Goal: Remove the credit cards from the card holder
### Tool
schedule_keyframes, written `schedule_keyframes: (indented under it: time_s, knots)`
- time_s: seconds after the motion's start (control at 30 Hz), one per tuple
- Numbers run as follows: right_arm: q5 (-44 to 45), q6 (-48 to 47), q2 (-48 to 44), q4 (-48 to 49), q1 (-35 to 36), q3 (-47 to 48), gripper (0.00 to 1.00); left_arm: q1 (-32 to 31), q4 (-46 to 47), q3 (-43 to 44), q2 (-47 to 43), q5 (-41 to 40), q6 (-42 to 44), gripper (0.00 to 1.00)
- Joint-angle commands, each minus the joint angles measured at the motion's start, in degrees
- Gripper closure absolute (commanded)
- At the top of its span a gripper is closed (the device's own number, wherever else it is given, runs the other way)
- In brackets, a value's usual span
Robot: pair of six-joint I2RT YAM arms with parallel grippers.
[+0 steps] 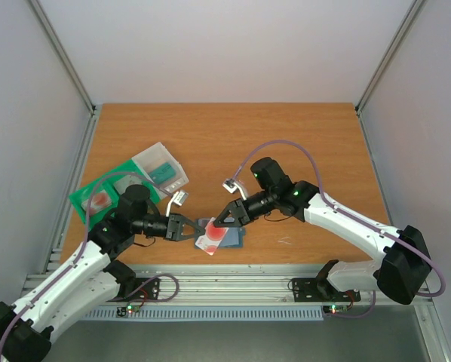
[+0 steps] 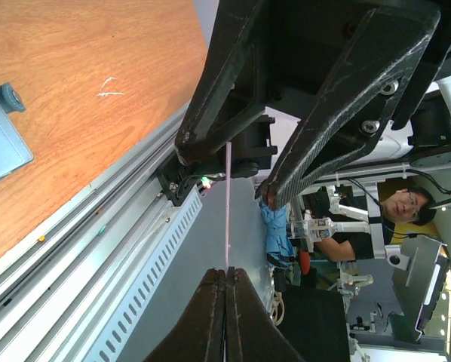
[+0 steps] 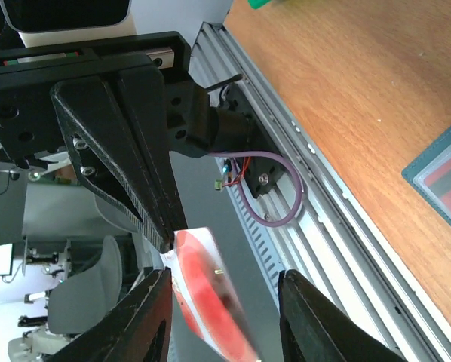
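My left gripper [image 1: 194, 228] [image 2: 227, 276] is shut on a whitish credit card with a big red round mark [image 1: 209, 241] [image 3: 210, 302], held tilted well above the table. In the left wrist view the card shows edge-on as a thin pink line [image 2: 227, 204]. My right gripper [image 1: 215, 222] [image 3: 224, 280] stands open with a finger on either side of that card, which lies close to its left finger. The slate-blue card holder [image 1: 233, 238] [image 3: 444, 173] [image 2: 1, 147] lies open on the table below both grippers. A reddish card shows inside it.
A green tray [image 1: 90, 197] with a clear box [image 1: 161, 170] sits at the left of the table. The aluminium rail [image 1: 233, 283] runs along the near edge.
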Motion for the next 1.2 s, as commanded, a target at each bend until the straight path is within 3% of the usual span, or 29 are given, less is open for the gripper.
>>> schedule_keyframes:
  time_s: [0.0,0.1,0.27,0.37,0.43,0.5,0.7,0.77,0.93,1.17]
  knots:
    - [-1.02,0.07,0.28,0.83,0.26,-0.17,0.57,-0.13,3.73,-0.67,-0.78,0.71,-0.34,1.0]
    - [-1.25,0.18,0.06,0.82,0.14,-0.25,0.58,-0.12,3.43,-0.54,-0.89,0.88,-0.26,0.99]
    - [-2.76,0.65,-0.49,2.12,0.06,-0.65,0.86,-0.12,2.83,-0.3,-0.9,0.66,0.08,1.0]
    - [-3.15,1.24,-0.97,3.13,-0.09,-1.01,0.98,-0.15,2.05,0.2,-1.05,-0.5,-0.07,1.0]
    - [-2.83,2.11,-1.5,3.99,-0.32,-1.48,0.99,-0.11,0.76,1.03,-1.32,-2.13,-0.17,0.99]
    - [-2.52,3.64,-2.08,5.36,-0.57,-2.05,0.99,-0.14,-0.86,2.16,-2.3,-4.76,-0.33,0.91]
    - [-0.2,10.77,-4.8,12.91,-0.8,-3.51,0.99,-0.14,-9.43,6.86,-8.17,-18.57,-0.07,0.38]
    - [1.41,13.12,-5.44,15.66,-0.81,-3.9,0.99,-0.12,-11.8,8.03,-9.63,-22.68,-0.61,0.29]
    - [7.64,19.98,-5.98,23.67,-0.98,-4.88,0.99,-0.18,-12.85,8.16,-11.94,-27.38,-4.0,0.24]
    - [13.81,35.17,-2.6,42.52,-1.14,-7.86,0.99,-0.12,-4.48,3.19,-16.27,-29.15,-12.49,0.24]
